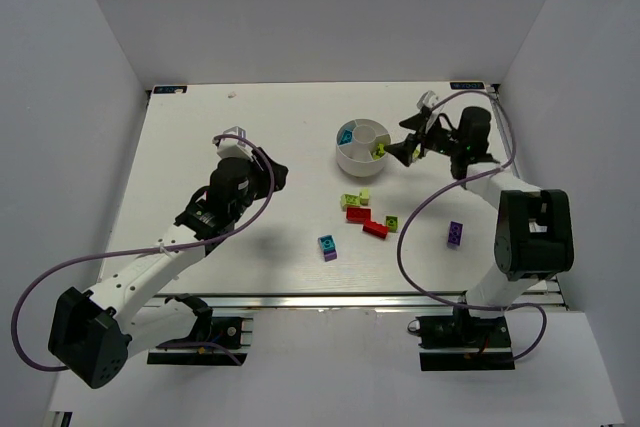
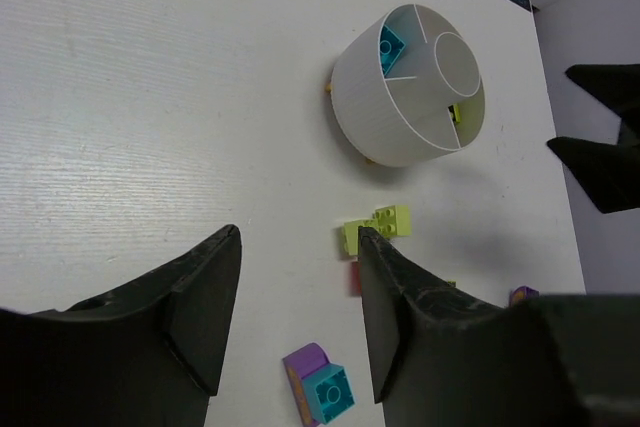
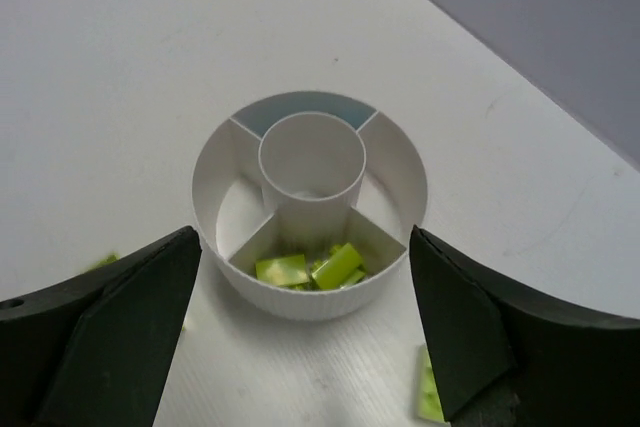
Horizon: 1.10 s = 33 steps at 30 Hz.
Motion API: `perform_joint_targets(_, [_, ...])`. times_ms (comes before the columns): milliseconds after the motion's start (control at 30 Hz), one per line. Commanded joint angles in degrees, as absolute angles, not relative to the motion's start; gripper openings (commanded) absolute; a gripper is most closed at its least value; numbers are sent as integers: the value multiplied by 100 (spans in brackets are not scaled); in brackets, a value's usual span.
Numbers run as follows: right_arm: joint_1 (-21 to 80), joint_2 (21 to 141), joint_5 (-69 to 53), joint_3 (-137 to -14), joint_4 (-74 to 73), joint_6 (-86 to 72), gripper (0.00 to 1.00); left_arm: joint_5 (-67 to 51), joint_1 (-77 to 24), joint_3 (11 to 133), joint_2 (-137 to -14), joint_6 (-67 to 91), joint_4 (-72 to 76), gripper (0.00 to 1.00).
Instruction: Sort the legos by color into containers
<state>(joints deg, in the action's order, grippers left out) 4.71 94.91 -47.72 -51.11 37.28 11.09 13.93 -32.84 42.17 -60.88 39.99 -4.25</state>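
The right arm's (image 1: pixel 470 137) jaws stand wide open and empty, just right of the white dish (image 1: pixel 345 155), over its pocket of green bricks (image 3: pixel 335 265). The left arm's (image 1: pixel 225 192) jaws hang part open, holding nothing. Next, I think: grab a loose brick (image 1: pixel 356 213) nearer on the table (image 1: pixel 200 127).

The left arm (image 1: pixel 160 267) is slanting up from its base toward the middle. Its left hand (image 1: pixel 272 179) is pointing right and downward, the two dark fingers (image 2: pixel 200 297) standing partly apart with nothing between them. The right arm (image 1: pixel 530 232) is bending at the elbow, and its right hand (image 1: pixel 403 147) is pointing left, jaws standing wide and gripping nothing.
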Motion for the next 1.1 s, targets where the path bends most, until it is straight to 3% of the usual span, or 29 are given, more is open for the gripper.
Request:
perform_joint_targets(0, [124,9158,-6883,-6106,-26,3950,89,1327,-3270,4298,-5942,3981,-264,59])
perform_joint_targets(67, [62,9246,-7084,-6757,-1933,5555,84,1292,-3270,4228,-5933,3981,-237,48])
perform_joint_targets(100, [62,9281,-6980,-6933,-3735,7347,82,1283,-3270,4228,-5924,3973,-237,46])
perform_joint_targets(133, [62,9360,-6918,-7056,-4466,8070,79,1266,-3261,4201,-5924,3973,-237,44])
perform_joint_targets(233, [79,9422,-6400,-7120,-5823,9251,48,1231,-3252,4131,-5880,3938,-211,40])
perform_joint_targets(267, [88,9378,-6094,-6902,-5862,9298,45,1239,-3252,4122,-5845,3929,-202,40])
perform_joint_targets(433, [394,8816,-5134,-5890,-5118,9203,71,1292,-3243,4043,-5739,3920,-220,48])
perform_joint_targets(533, [640,8605,-4642,-5336,-4616,8975,76,1310,-3243,3973,-5678,3946,-211,51])
perform_joint_targets(767, [905,8719,-4123,-4983,-3307,8008,76,1345,-3234,3850,-5476,3999,-255,52])
perform_joint_targets(1067, [1169,9114,-3885,-5045,-2909,7673,73,1371,-3234,3656,-5239,4122,-264,52])
